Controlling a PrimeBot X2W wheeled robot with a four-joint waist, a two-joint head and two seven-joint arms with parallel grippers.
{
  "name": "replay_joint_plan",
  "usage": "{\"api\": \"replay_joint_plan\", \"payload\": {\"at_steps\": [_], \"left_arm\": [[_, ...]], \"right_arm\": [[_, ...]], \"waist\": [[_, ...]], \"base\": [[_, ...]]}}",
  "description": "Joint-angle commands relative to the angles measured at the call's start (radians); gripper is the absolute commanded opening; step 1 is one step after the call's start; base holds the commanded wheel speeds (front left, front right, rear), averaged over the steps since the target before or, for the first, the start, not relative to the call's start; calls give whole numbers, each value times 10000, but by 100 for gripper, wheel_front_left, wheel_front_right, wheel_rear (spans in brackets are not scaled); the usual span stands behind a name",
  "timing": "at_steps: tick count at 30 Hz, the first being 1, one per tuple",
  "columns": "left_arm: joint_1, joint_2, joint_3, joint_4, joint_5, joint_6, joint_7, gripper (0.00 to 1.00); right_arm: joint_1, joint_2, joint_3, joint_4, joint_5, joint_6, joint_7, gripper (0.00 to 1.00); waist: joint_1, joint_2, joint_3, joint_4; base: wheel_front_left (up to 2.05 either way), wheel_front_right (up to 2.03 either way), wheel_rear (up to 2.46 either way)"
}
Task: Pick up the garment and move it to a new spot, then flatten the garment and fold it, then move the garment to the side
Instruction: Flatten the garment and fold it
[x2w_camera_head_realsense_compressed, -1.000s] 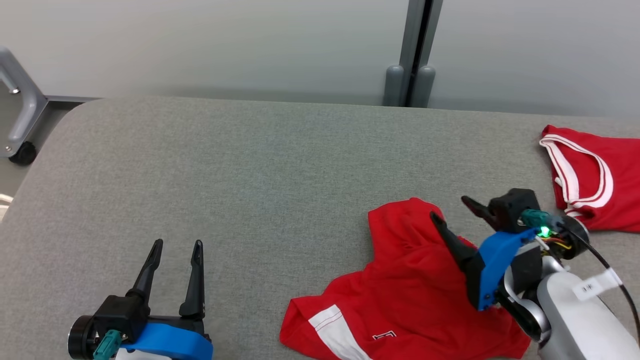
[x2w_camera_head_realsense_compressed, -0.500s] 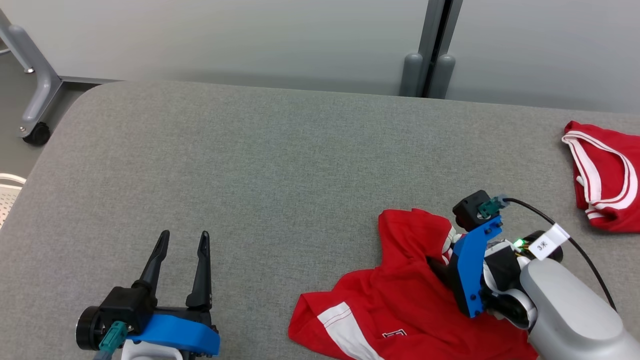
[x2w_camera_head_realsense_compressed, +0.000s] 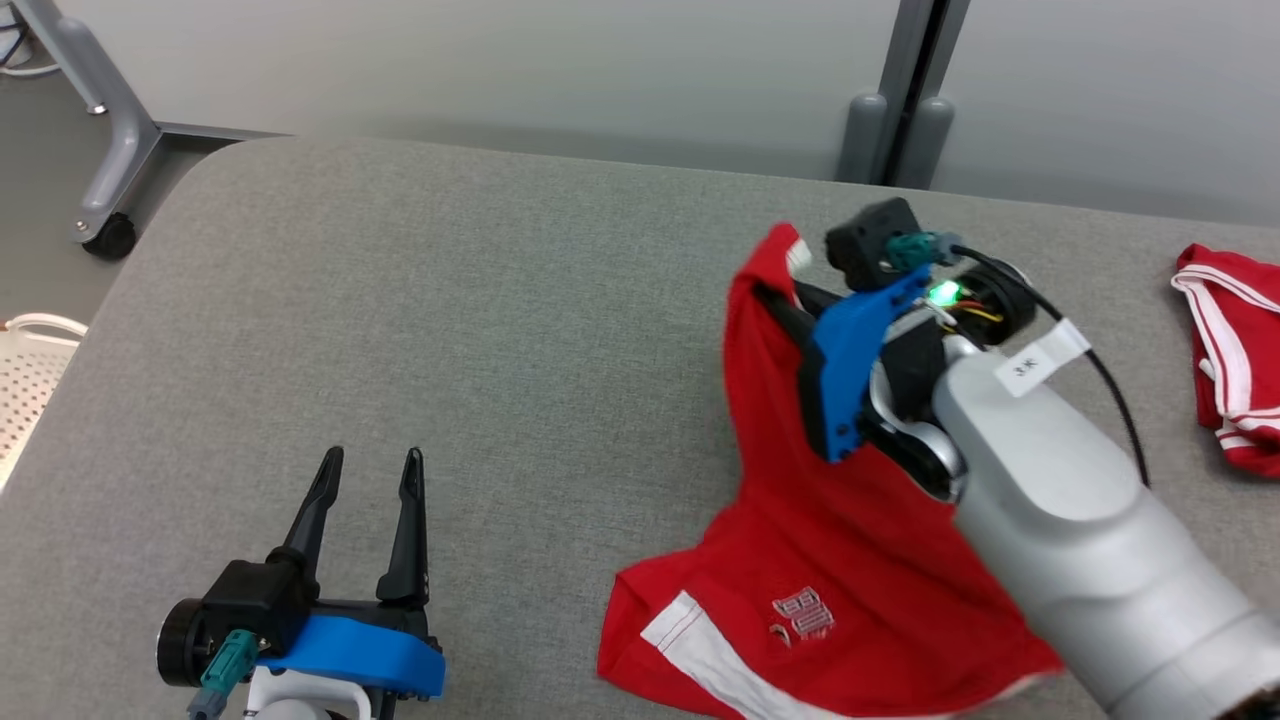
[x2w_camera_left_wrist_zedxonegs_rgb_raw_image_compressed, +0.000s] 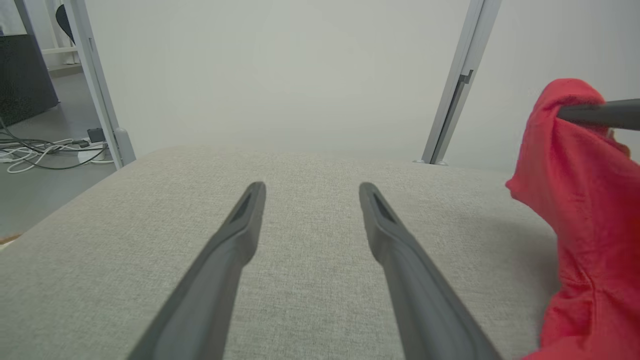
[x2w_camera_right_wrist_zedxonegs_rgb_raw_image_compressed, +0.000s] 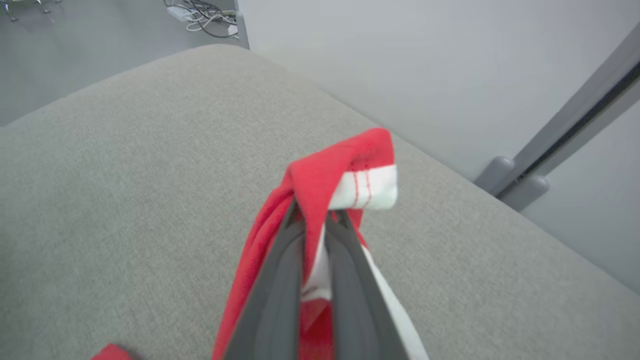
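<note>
My right pincer (x2w_camera_head_realsense_compressed: 782, 292) is clamped on the red short-sleeved cloth garment with white stripes (x2w_camera_head_realsense_compressed: 850, 560). Its two dark fingers are pressed together, with a fold of red fabric and a white-banded hem pinched between them. In the right wrist view that fold bunches over my fingertips (x2w_camera_right_wrist_zedxonegs_rgb_raw_image_compressed: 300, 220).

The pinched part is raised above the grey fabric-covered tabletop (x2w_camera_head_realsense_compressed: 450, 300). The rest of the garment slopes down from it to a crumpled spread lying on the tabletop, near the front edge on my right side. A white stripe and a small white emblem face up there.

My left pincer (x2w_camera_head_realsense_compressed: 370, 458) is over the front left of the tabletop, fingers apart with nothing between them, well apart from the garment. In the left wrist view the lifted cloth hangs at the right edge.

A second red garment with white trim (x2w_camera_head_realsense_compressed: 1225, 350) lies at the far right of the tabletop, apart from the one I hold. Beyond the far left corner stands a grey metal frame leg (x2w_camera_head_realsense_compressed: 110, 150) on a black castor.
</note>
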Motion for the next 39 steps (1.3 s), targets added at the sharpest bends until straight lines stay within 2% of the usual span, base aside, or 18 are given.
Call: {"api": "replay_joint_plan", "payload": {"at_steps": [1,6,7,8,9,13,17,20,24,28,32,39], "left_arm": [[-132,7,11,4,-32,-15,-47,100],[-217,-46,-32,8,-24,-15,-47,100],[-222,-55,-50,18,-26,-15,-47,100],[-219,-63,-62,28,-25,-15,-47,100],[-210,-68,-72,38,-20,-15,-47,100],[-109,-79,-11,66,7,-15,-47,100],[45,-30,84,56,61,-15,-47,100],[215,48,130,39,74,-15,-45,100],[418,141,157,-1,99,-15,-47,100],[557,222,137,-48,143,-15,-47,100],[666,267,141,-70,157,-15,-47,100],[889,333,36,-73,206,-15,-47,100]], "right_arm": [[-250,179,62,187,-98,3,-255,0],[-998,1041,311,1434,-738,2,-1726,0],[-1050,1146,453,1678,-782,2,-1856,17],[-1091,1234,635,1944,-793,2,-1877,48],[-1150,1299,751,2157,-757,2,-1966,100],[-1164,1400,1064,2690,-543,2,-2709,100],[-932,1386,929,2980,-217,2,-3755,100],[-671,1024,583,3015,8,2,-4381,100],[-63,463,-96,2552,128,3,-4682,100],[1140,-264,-1264,1118,-318,2,-4697,100],[2746,-511,-2557,-469,-971,3,-4703,100],[5879,16,-4670,-3123,-2240,3,-4697,100]], "waist": [[0,0,30,65],[0,0,118,271],[0,0,126,299],[0,0,127,322],[0,0,123,337],[0,0,49,306],[0,0,-119,33],[0,0,-281,-304],[0,0,-540,-825],[0,0,-714,-1291],[0,0,-880,-1650],[0,0,-1150,-1828]], "base": [[0,0,0],[0,0,0],[0,0,0],[0,0,0],[0,0,0],[0,0,0],[0,0,0],[0,0,0],[0,0,0],[0,0,0],[0,0,0],[0,0,0]]}}
